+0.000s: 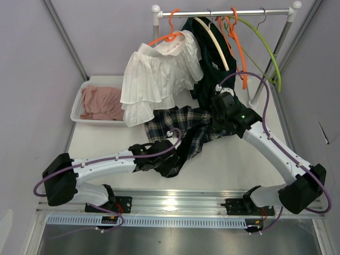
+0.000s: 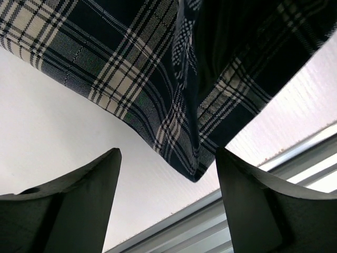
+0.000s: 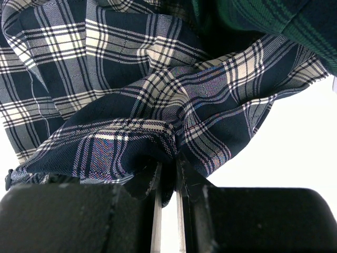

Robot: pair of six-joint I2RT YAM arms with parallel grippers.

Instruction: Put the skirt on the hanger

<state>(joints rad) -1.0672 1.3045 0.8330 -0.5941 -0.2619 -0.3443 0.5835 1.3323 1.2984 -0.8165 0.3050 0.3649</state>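
The navy-and-cream plaid skirt (image 1: 180, 127) lies crumpled on the white table between my two arms. My right gripper (image 1: 217, 123) is shut on a fold of the skirt (image 3: 158, 95), with cloth pinched between its fingers (image 3: 168, 163). My left gripper (image 1: 162, 156) stands open at the skirt's near edge. In the left wrist view a corner of the skirt (image 2: 158, 63) reaches down into the gap between the fingers (image 2: 167, 152), right by the right-hand one. An empty orange hanger (image 1: 236, 42) and a green hanger (image 1: 265, 48) hang on the rail (image 1: 223, 11).
A white pleated garment (image 1: 156, 79) hangs from another orange hanger (image 1: 167, 36). A dark green garment (image 1: 204, 64) hangs on a cream hanger (image 1: 215, 42). A white tray (image 1: 79, 101) at the left holds pink cloth (image 1: 101, 103). A metal rail runs along the table's near edge (image 2: 295, 163).
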